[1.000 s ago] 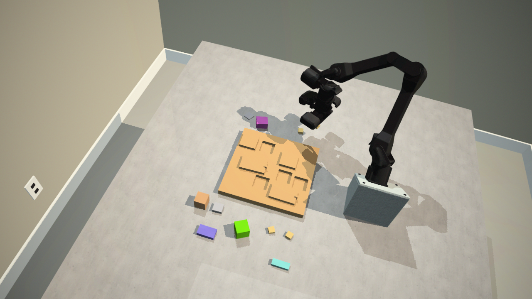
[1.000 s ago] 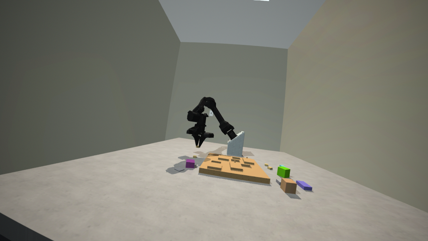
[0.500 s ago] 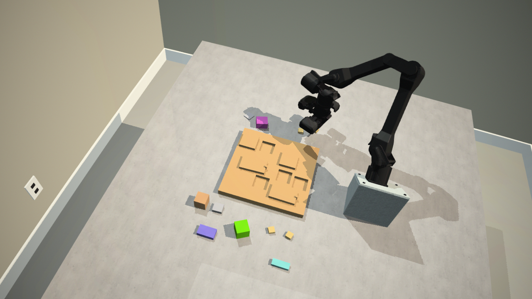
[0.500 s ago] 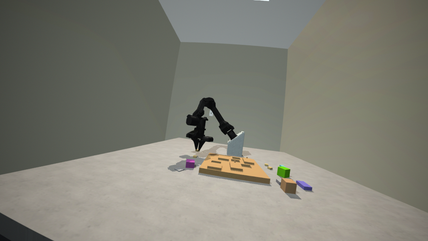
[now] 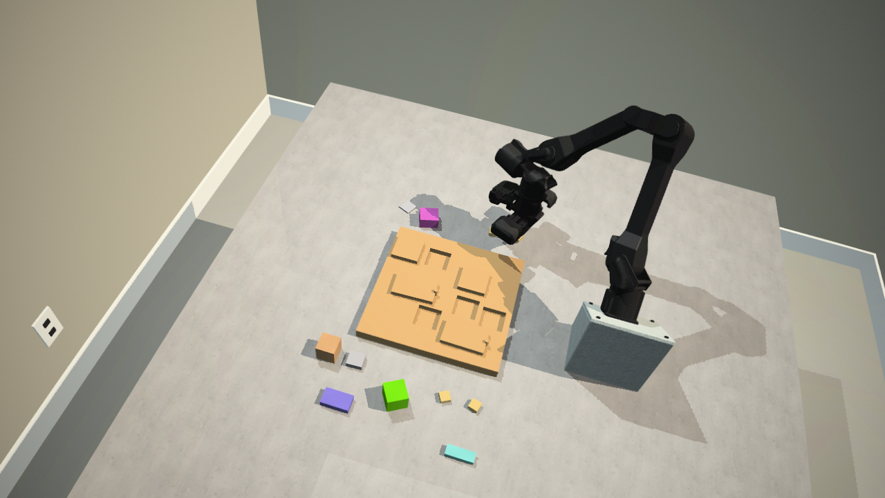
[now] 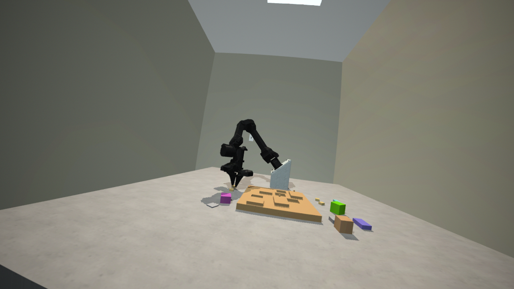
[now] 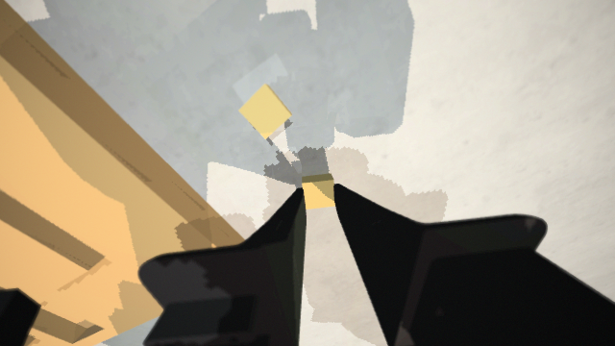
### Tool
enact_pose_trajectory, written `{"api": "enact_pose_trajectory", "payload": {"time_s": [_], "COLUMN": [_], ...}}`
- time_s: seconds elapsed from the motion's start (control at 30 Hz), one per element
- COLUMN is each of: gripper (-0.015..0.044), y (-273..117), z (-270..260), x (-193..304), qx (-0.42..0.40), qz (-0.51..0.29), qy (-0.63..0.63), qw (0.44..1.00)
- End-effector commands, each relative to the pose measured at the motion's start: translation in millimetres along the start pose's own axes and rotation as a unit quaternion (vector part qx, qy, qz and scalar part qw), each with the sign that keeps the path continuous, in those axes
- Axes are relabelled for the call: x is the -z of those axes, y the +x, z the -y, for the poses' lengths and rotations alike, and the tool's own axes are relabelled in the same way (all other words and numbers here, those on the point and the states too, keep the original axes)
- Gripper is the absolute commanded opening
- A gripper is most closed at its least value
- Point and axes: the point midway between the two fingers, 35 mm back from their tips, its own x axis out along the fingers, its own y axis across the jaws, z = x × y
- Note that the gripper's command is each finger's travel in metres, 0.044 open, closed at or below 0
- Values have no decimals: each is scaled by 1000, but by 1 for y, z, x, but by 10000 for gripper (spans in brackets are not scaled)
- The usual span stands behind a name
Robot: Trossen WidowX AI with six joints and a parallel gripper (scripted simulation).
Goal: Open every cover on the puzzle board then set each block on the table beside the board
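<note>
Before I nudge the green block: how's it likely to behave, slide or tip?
The green block looks rigid, given its crisp straight edges. Its flat faces and cube-like shape suggest it won't roll. A low push would probably slide it; a push near the top might tip it, since it stands about as tall as it is wide.
</note>
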Motion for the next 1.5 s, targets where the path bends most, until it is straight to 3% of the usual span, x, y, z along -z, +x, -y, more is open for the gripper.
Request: {"api": "enact_pose_trajectory", "payload": {"time_s": [0.0,0.07,0.53,1.37,1.47], "gripper": [80,80,440,440,440], "y": [6,7,1,-72,-81], "z": [-1,-1,0,-1,-24], "x": [2,2,1,1,-3], "qx": [-2,-2,0,-4,-45], "qz": [-2,-2,-1,-3,29], "qy": [-3,-3,0,-2,-40], "qw": [1000,1000,1000,1000,998]}}
